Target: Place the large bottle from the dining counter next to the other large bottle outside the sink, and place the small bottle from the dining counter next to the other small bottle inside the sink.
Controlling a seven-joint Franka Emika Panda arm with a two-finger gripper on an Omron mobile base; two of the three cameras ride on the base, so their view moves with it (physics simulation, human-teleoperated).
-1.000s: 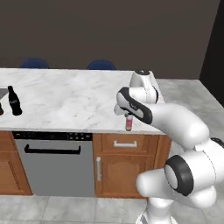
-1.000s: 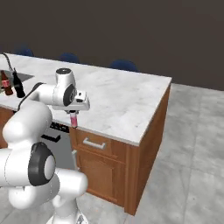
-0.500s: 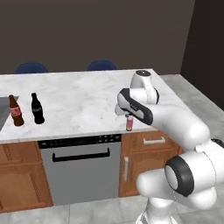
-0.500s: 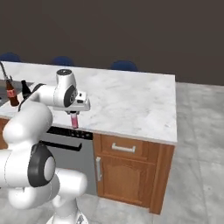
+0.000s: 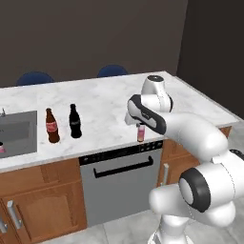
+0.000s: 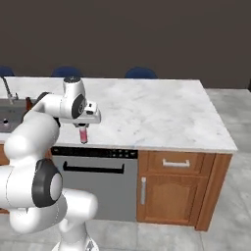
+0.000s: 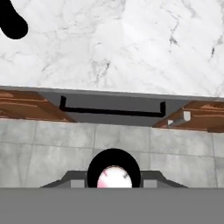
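Note:
My gripper (image 5: 139, 126) is shut on the small bottle (image 5: 140, 134), a slim pink-red one that hangs over the front edge of the dining counter (image 5: 109, 102). The right base view has the gripper (image 6: 84, 127) holding the same bottle (image 6: 83, 136). Seen from the hand, its round top (image 7: 114, 178) sits between the fingers. The large bottle (image 5: 74, 121), black, stands upright beside the other large bottle (image 5: 52, 126), red-brown, just right of the sink (image 5: 16, 136). A pink object (image 5: 1, 148) lies in the basin at the picture's edge.
A dishwasher (image 5: 121, 178) with a dark handle sits below the counter, with wooden cabinets (image 5: 40, 209) on either side. Dark blue stools (image 5: 112, 71) stand behind the counter. The curved tap (image 6: 6, 88) rises at the far left of the right base view. Grey tiled floor (image 7: 52, 153) lies under the hand.
The whole picture has shifted as the base drove; the sink and the two large bottles have come further into the left base view. The gripper still holds the small bottle.

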